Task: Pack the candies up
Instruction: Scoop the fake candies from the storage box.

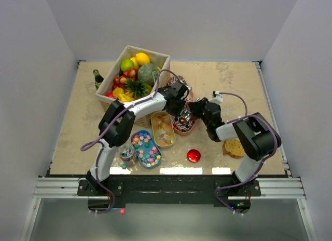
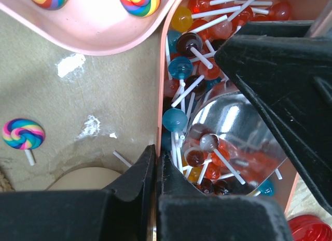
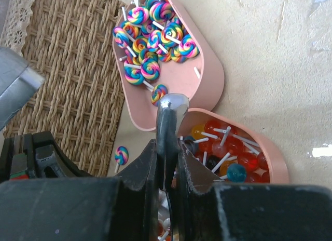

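Observation:
A pink tray [image 2: 157, 103] holds small glossy lollipops [image 2: 181, 67] in red, blue and brown. My left gripper [image 2: 154, 157] is shut on this tray's rim, one finger outside the wall and one inside. My right gripper [image 3: 168, 147] is shut on the handle of a metal scoop [image 3: 167, 121], whose bowl [image 2: 228, 121] lies among the lollipops. A second pink tray [image 3: 207, 80] just behind carries rainbow swirl lollipops [image 3: 148, 41]. From above, both grippers meet over the lollipop tray [image 1: 185, 125]. Pastel candies fill a blue tray [image 1: 146, 147], and orange-yellow gummies a yellow tray [image 1: 163, 129].
A wicker basket [image 1: 155, 56] of toy fruit stands at the back, a green bottle [image 1: 97, 77] to its left. One swirl lollipop [image 2: 23, 134] lies loose on the table. A red round object [image 1: 193, 155], a round tan item [image 1: 234, 147] and a small cup [image 1: 126, 152] sit near the front edge.

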Controlling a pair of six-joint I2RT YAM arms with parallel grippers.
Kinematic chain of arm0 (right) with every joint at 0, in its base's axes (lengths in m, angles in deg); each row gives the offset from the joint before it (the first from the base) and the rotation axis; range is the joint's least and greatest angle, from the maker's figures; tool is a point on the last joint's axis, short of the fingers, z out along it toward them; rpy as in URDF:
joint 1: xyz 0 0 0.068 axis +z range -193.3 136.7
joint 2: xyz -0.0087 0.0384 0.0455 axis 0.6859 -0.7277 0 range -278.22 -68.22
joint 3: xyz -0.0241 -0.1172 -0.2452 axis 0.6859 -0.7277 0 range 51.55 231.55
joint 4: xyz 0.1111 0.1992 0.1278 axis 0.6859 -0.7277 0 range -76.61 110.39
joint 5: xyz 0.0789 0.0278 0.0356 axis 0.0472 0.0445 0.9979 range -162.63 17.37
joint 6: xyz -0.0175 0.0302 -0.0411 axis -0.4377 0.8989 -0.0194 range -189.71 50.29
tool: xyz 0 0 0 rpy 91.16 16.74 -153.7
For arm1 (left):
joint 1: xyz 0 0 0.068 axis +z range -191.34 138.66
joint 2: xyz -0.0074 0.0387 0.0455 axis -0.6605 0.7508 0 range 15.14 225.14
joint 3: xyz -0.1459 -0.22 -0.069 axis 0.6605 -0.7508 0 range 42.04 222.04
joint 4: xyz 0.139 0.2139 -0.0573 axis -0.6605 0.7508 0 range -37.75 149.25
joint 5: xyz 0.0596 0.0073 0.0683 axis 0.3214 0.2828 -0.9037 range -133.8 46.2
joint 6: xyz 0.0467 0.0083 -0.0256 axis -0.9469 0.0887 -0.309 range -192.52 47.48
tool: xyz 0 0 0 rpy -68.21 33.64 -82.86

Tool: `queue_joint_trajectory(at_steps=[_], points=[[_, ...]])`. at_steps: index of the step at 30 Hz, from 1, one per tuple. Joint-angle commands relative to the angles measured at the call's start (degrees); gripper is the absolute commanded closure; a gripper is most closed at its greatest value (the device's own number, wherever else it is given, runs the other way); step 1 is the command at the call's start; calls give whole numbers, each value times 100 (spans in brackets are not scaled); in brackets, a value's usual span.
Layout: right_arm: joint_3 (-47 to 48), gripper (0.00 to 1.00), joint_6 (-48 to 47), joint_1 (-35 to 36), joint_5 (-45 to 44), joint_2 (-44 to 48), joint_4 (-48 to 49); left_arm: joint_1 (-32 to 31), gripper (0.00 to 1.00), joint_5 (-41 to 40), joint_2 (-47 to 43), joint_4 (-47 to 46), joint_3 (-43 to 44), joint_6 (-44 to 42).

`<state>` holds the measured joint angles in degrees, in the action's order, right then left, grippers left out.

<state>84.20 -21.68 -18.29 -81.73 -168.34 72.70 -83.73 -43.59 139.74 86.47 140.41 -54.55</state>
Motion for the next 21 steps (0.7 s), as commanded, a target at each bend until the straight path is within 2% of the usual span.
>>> queue_joint_trajectory(at_steps=[1, 8, 21], points=[[40, 100, 452, 30, 172, -386, -1372, 117, 100, -205, -392, -143, 104, 162], [348, 100, 901, -137, 111, -228, -2453, 117, 100, -311, -462, -135, 86, 136], [155, 100, 1103, -532, 471, 80, -2226, 126, 97, -399, -515, -135, 51, 136]])
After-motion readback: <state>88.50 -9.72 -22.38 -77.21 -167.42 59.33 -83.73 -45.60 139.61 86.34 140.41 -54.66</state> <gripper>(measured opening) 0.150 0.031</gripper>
